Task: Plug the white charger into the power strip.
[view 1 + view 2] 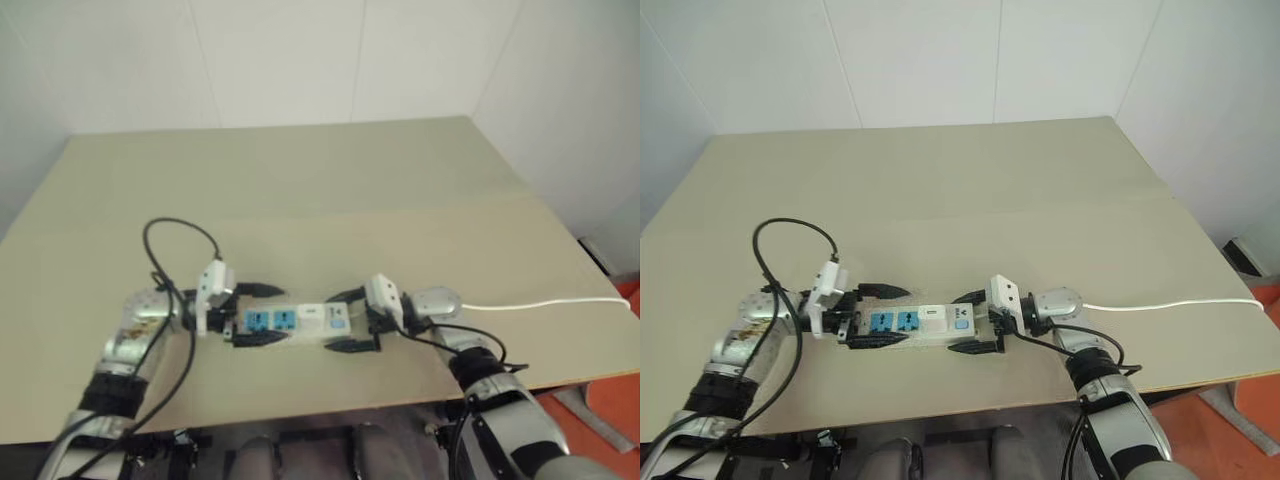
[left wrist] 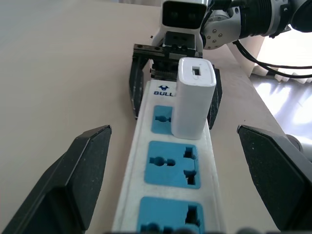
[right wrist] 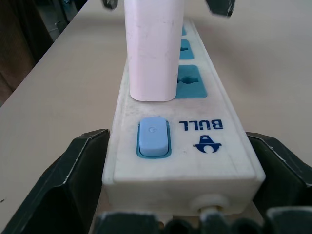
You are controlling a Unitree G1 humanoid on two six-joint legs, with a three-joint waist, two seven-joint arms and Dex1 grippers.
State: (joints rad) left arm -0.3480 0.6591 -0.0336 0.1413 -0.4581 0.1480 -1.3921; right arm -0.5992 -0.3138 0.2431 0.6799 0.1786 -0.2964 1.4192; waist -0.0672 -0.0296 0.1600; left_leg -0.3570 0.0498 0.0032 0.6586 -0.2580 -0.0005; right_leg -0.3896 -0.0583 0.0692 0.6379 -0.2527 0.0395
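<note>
Beige table [image 1: 970, 180], white walls [image 1: 920, 60]; left tool [image 1: 875, 315] wide, right tool [image 1: 975, 322] clamps power strip [image 1: 920, 325]

The power strip [image 2: 168, 161], a long white bar with blue sockets, lies flat on the table. The white charger [image 2: 194, 99] stands upright, plugged into the socket nearest the blue switch [image 3: 154, 137]. A thin white cord [image 1: 545, 303] trails away from the switch end.

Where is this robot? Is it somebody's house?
Probably not a house: more likely a plain test room. There is just a bare table, blank white walls, and a power strip holding a white charger.
</note>
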